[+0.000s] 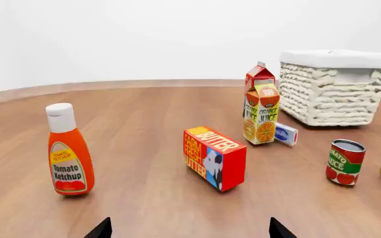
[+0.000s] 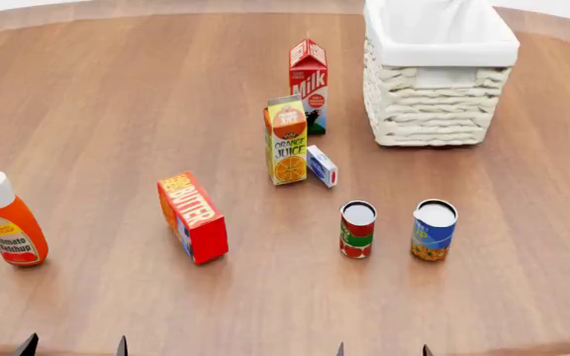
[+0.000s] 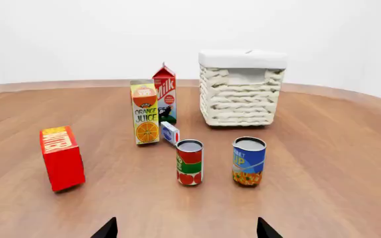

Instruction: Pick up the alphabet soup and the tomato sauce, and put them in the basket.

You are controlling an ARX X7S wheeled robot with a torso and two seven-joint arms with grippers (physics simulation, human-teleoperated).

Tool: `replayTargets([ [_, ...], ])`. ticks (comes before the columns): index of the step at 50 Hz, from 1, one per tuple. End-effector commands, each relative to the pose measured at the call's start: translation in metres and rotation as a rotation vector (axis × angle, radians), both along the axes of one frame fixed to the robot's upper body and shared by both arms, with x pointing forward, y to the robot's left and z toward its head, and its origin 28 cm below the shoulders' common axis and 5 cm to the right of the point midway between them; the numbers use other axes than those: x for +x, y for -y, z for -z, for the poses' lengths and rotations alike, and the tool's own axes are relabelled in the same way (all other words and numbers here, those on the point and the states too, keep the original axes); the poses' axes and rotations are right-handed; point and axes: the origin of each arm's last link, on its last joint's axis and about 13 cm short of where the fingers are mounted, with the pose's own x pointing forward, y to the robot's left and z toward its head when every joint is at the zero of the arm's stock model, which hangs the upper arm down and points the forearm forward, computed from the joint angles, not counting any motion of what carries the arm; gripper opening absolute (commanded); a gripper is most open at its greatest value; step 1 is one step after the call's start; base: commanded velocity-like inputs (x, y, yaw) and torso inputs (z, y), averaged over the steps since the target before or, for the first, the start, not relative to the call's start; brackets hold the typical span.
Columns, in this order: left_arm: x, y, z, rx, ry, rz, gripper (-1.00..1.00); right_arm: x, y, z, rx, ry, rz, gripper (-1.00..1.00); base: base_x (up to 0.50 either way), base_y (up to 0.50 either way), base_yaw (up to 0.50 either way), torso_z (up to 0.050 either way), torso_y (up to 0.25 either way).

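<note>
ketchup bottle (image 1: 70, 156) upright | butter box (image 1: 214, 157) | tomato sauce (image 1: 345, 162) near basket (image 1: 331, 89)

I'm over a big round wood table (image 2: 116, 89), reddish-brown planks w/ grain running across. Plain white wall (image 1: 144, 34) behind, no seams. Light even & soft, faint shadows.

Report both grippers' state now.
Left gripper: open, holding nothing.
Right gripper: open, holding nothing.
</note>
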Motion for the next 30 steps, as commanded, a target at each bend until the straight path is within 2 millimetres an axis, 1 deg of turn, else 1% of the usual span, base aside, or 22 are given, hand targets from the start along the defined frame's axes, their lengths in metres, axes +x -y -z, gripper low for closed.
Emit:
replayTargets([
  [1, 0.0, 0.0, 0.0, 0.0, 0.0, 0.0, 1.0, 0.0, 0.0, 0.0, 0.0, 0.0, 0.0, 1.0, 0.0, 0.0, 0.0, 0.0, 0.0],
  [5, -0.001, 0.001, -0.001, 0.017, -0.005, -0.001, 1.0, -0.001, -0.002, 0.003, -0.011, -0.01, -0.009, 1.0, 0.0, 0.0, 0.0, 0.0, 0.0],
  [10, 0.001, -0.001, 0.0, -0.006, -0.014, -0.011, 1.0, 0.0, -0.003, 0.006, -0.036, -0.015, -0.022, 1.0, 0.0, 0.0, 0.0, 0.0, 0.0],
  [13, 0.001, -0.003, -0.002, -0.004, -0.014, -0.017, 1.0, 0.001, -0.003, 0.003, -0.032, -0.012, -0.013, 1.0, 0.0, 0.0, 0.0, 0.0, 0.0],
  [16, 0.006, -0.008, -0.011, 0.015, 0.004, -0.045, 1.0, 0.005, -0.002, -0.007, -0.022, 0.017, 0.018, 1.0, 0.0, 0.0, 0.0, 0.0, 0.0],
  [17, 0.01, -0.012, -0.019, 0.024, 0.021, -0.059, 1.0, 0.007, -0.001, -0.016, -0.045, 0.063, 0.024, 1.0, 0.0, 0.0, 0.0, 0.0, 0.0],
  [18, 0.011, -0.014, -0.022, 0.019, 0.028, -0.06, 1.0, 0.007, -0.001, -0.021, -0.049, 0.074, 0.026, 1.0, 0.0, 0.0, 0.0, 0.0, 0.0],
  [21, 0.013, -0.021, -0.043, -0.024, 0.077, -0.058, 1.0, 0.015, 0.002, -0.035, -0.023, 0.091, 0.034, 1.0, 0.0, 0.0, 0.0, 0.0, 0.0],
  [22, 0.013, -0.022, -0.046, 0.001, 0.087, -0.068, 1.0, 0.017, 0.004, -0.039, -0.035, 0.114, 0.045, 1.0, 0.0, 0.0, 0.0, 0.0, 0.0],
  [23, 0.014, -0.026, -0.057, 0.017, 0.112, -0.075, 1.0, 0.022, 0.008, -0.051, -0.015, 0.131, 0.054, 1.0, 0.0, 0.0, 0.0, 0.0, 0.0],
  [24, 0.014, -0.028, -0.062, 0.004, 0.119, -0.077, 1.0, 0.024, 0.01, -0.056, -0.011, 0.139, 0.058, 1.0, 0.0, 0.0, 0.0, 0.0, 0.0],
  [25, 0.013, -0.03, -0.071, -0.047, 0.137, -0.065, 1.0, 0.027, 0.012, -0.063, -0.018, 0.164, 0.072, 1.0, 0.0, 0.0, 0.0, 0.0, 0.0],
  [26, 0.011, -0.033, -0.087, -0.015, 0.174, -0.076, 1.0, 0.031, 0.015, -0.076, -0.011, 0.189, 0.081, 1.0, 0.0, 0.0, 0.0, 0.0, 0.0],
  [28, 0.008, -0.034, -0.1, -0.007, 0.208, -0.079, 1.0, 0.032, 0.017, -0.088, 0.004, 0.212, 0.088, 1.0, 0.0, 0.0, 0.0, 0.0, 0.0],
  [29, 0.004, -0.034, -0.115, 0.006, 0.248, -0.078, 1.0, 0.032, 0.018, -0.101, -0.002, 0.25, 0.094, 1.0, 0.0, 0.0, 0.0, 0.0, 0.0],
  [30, 0.002, -0.034, -0.12, 0.009, 0.257, -0.078, 1.0, 0.031, 0.019, -0.106, -0.014, 0.267, 0.098, 1.0, 0.0, 0.0, 0.0, 0.0, 0.0],
])
